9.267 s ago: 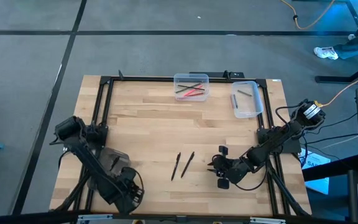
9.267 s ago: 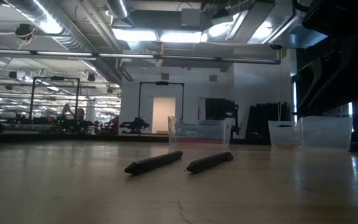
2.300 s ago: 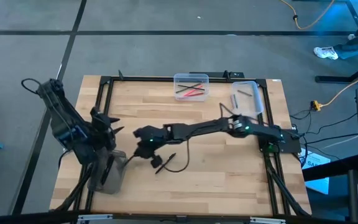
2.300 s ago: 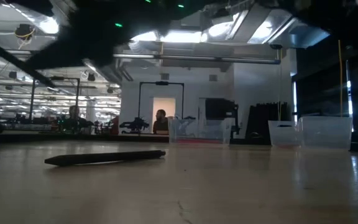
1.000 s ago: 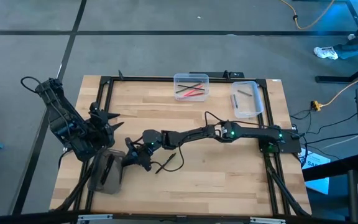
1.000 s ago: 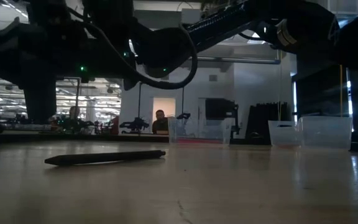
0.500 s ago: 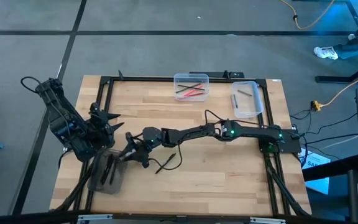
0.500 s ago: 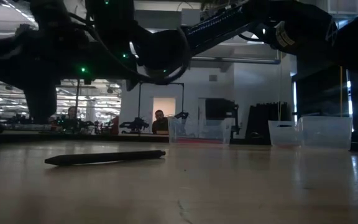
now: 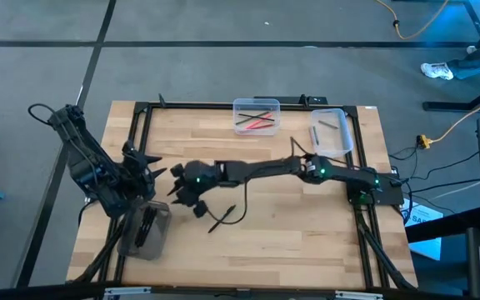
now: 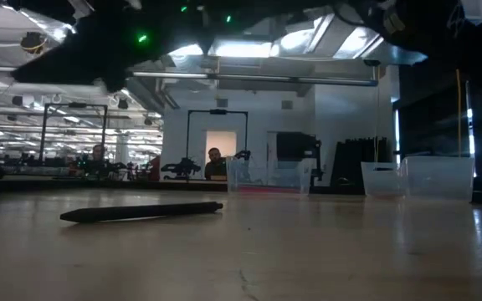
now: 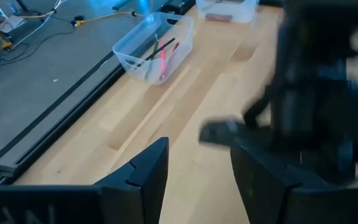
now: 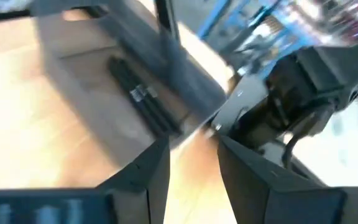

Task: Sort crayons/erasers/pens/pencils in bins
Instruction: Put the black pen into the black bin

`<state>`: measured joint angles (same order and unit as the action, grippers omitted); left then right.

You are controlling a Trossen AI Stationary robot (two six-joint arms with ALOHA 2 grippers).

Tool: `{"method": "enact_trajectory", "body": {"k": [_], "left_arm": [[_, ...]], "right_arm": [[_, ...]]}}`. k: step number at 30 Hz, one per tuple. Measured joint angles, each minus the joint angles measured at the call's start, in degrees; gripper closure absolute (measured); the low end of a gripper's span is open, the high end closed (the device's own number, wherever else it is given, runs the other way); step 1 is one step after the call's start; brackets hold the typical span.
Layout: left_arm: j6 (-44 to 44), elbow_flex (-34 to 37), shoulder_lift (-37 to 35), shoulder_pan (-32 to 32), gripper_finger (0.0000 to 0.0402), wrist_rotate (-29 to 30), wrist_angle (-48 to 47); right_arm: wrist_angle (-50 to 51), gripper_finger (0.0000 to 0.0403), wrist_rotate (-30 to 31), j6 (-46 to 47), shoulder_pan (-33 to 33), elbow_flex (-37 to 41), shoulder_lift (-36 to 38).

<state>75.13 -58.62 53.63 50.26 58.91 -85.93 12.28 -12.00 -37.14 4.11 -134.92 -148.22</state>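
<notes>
Wooden table: broad bare stretch toward the near edge, one dark pen lying loose there.
Right gripper, fingers parted and empty, hangs beside the smoky bin at the left edge; left gripper gapes above it. Clear bins line the far edge.

Overhead shot evenly lit, table bright, shadows soft and short. Table-level shot: ceiling lights glare at 12 o'clock, arms overhead pure silhouette, small green lamps at 11 to 12. Pen on the table dark, fairly crisp; wood nearest the lens soft. Left wrist shot: clear bin at 11 sharp, other arm at 3 smeared. Right wrist shot heavily motion-blurred throughout; dark bin streaked.
</notes>
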Motion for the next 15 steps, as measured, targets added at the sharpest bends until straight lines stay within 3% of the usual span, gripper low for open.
{"method": "enact_trajectory", "body": {"k": [7, 15], "left_arm": [[2.89, 2.52, 0.0, 0.0, 0.0236, -0.46, 0.72], [2.52, 3.2, 0.0, 0.0, 0.0236, 0.89, 1.38]], "right_arm": [[26.3, 0.0264, -15.54, 1.39, -3.19, 0.05, 5.32], [42.18, 0.0264, -17.57, 3.45, -1.83, 0.22, 0.97]]}}
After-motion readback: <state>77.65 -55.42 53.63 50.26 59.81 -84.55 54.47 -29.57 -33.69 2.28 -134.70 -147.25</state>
